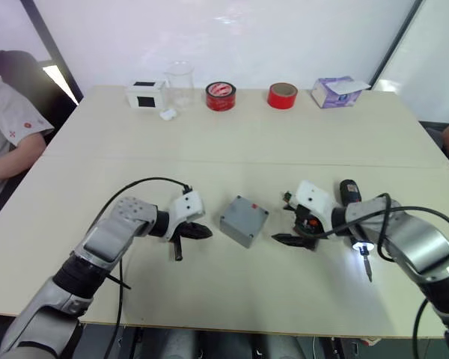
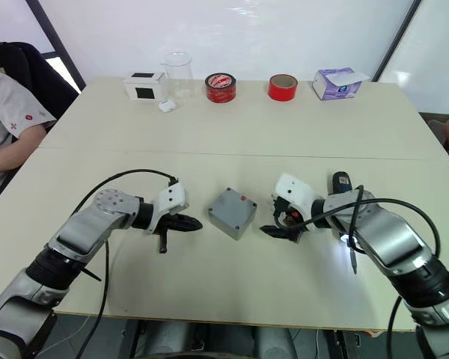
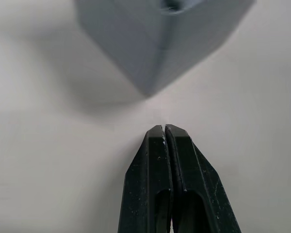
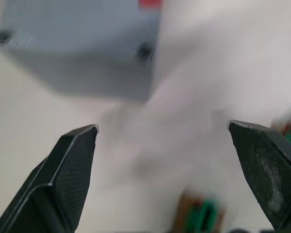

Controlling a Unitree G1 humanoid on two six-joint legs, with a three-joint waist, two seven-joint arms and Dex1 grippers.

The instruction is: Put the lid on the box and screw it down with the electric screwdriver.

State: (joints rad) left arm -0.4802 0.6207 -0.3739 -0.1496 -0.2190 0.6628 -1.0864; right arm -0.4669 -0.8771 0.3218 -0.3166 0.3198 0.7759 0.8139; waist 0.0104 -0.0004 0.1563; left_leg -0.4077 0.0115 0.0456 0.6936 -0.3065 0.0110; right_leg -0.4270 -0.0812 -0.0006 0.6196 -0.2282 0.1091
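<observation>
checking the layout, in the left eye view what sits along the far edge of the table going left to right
white box with a black square → clear cup → printed red tape roll → plain red tape roll → purple tissue box

office/lab | long table [image 1: 232, 142] | tape rolls [image 1: 221, 96] | seated person [image 1: 7, 134]

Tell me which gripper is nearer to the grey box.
Left, narrowly. The left gripper sits shut just off the box, its tips aimed at a corner. The right gripper waits open on the box's other side, a slightly wider gap away.
</observation>
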